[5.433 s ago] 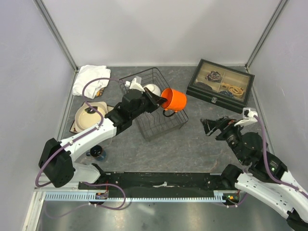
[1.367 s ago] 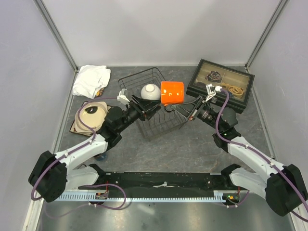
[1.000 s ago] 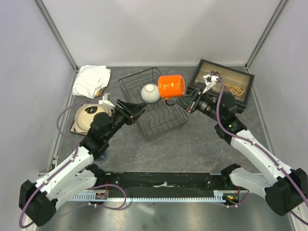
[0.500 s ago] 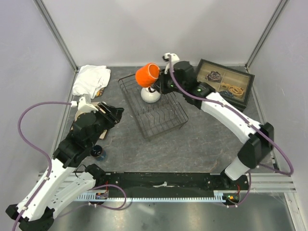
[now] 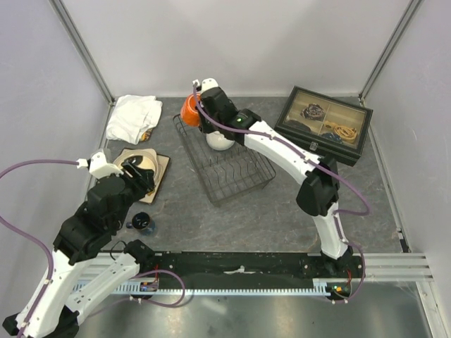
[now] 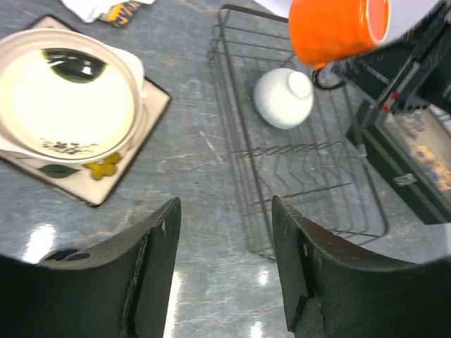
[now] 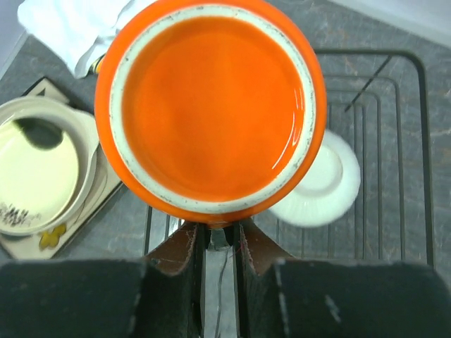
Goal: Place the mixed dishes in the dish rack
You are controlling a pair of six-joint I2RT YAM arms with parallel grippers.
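Three dishes sit outside the dish rack (image 5: pixel 232 174): the cream brown-rimmed plate (image 6: pixel 67 98) rests on the square flower-patterned plate (image 6: pixel 106 172), and a dark blue mug stands near them, left of the rack on the table (image 5: pixel 282 204). The left wrist view shows the left gripper (image 6: pixel 225 271) spread wide with nothing between its fingers, raised above the table between plates and rack. In the top view that gap is hard to make out. The right wrist view shows the right gripper (image 7: pixel 218 243) pinched tight on the orange mug (image 7: pixel 211 105) at its handle side, the mug's base facing the camera. Only the top view shows the right arm stretched across, with the mug in the air at the rack's far left corner. The white bowl (image 5: pixel 220 139) lies upside down inside the rack, its foot ring plain in the right wrist view.
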